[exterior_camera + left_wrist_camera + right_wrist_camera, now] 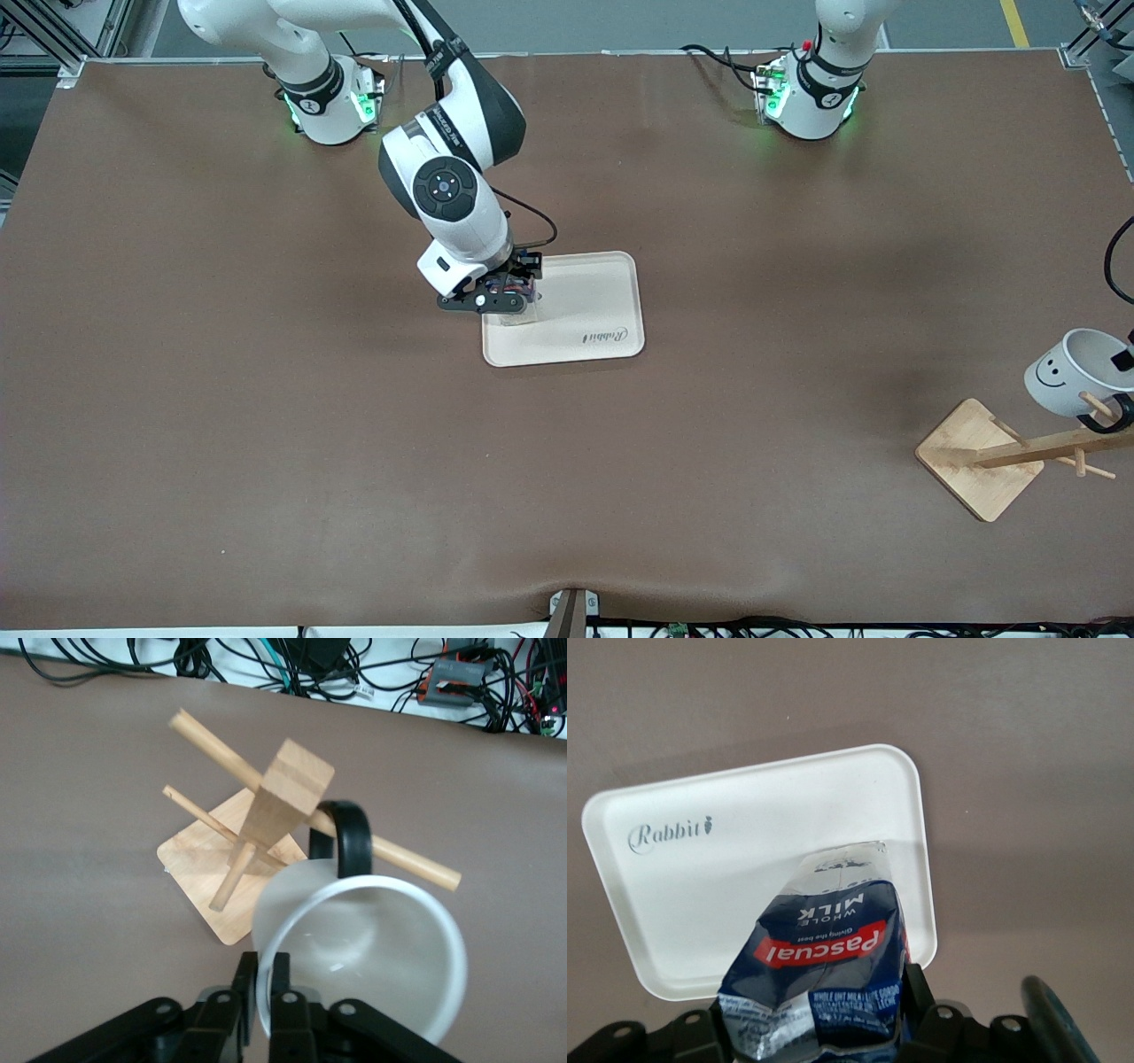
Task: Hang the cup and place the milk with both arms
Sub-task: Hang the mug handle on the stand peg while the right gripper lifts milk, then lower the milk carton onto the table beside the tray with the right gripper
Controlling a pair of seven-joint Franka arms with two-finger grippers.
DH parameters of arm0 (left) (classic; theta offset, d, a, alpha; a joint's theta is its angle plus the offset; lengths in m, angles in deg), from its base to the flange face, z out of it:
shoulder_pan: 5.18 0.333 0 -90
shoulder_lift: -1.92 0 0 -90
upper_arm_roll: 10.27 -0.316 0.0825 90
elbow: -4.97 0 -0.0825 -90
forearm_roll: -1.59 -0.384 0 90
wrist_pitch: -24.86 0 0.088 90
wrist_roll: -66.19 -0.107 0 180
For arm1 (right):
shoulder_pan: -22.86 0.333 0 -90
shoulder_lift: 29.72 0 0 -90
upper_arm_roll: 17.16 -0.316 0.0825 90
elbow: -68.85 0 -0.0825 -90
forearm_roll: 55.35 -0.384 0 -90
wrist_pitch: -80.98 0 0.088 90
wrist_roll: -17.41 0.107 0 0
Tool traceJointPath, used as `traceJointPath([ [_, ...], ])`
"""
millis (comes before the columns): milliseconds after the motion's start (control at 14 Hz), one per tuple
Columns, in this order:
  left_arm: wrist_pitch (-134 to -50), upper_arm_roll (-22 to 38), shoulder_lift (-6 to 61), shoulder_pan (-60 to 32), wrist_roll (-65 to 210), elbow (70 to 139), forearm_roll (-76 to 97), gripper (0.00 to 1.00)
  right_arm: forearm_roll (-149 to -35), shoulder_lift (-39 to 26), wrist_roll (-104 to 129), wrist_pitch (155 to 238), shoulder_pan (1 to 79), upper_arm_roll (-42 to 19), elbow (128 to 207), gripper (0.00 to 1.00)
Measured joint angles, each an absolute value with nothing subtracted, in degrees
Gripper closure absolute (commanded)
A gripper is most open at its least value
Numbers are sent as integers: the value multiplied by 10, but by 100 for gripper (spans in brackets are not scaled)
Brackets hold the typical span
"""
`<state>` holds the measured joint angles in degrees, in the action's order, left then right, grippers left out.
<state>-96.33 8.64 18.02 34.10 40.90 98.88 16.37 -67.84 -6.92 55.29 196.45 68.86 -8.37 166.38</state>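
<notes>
The white cup [1067,372] with the smiley face hangs tilted over the wooden rack [983,456] at the left arm's end of the table. Its black handle [341,837] is looped round a peg. My left gripper [266,979] is shut on the cup's rim. In the front view it is mostly past the frame's edge. My right gripper [815,1005] is closing on the milk carton [824,966], blue with a red label, upright over the white tray [744,877]. In the front view this gripper [496,301] hides most of the carton.
The tray [585,301] lies mid-table, with the carton over its edge toward the right arm's end. The rack's square base [213,873] lies flat on the brown table. Cables run along the table's edge nearest the front camera.
</notes>
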Motion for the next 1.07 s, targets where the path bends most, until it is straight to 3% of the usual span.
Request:
traceJointPath([
  [214, -963, 92, 185, 334, 426, 971, 149, 0, -678, -71, 572, 1858, 658, -76, 1585, 100],
  [429, -962, 103, 183, 310, 506, 958, 88, 0, -676, -86, 478, 1754, 566, -72, 1540, 100],
  [786, -886, 125, 140, 299, 591, 947, 52, 0, -664, -115, 266, 1638, 405, -68, 1547, 100],
  [1071, -802, 141, 93, 299, 659, 920, 42, 0, -631, -128, 178, 1661, 326, -68, 1627, 100],
])
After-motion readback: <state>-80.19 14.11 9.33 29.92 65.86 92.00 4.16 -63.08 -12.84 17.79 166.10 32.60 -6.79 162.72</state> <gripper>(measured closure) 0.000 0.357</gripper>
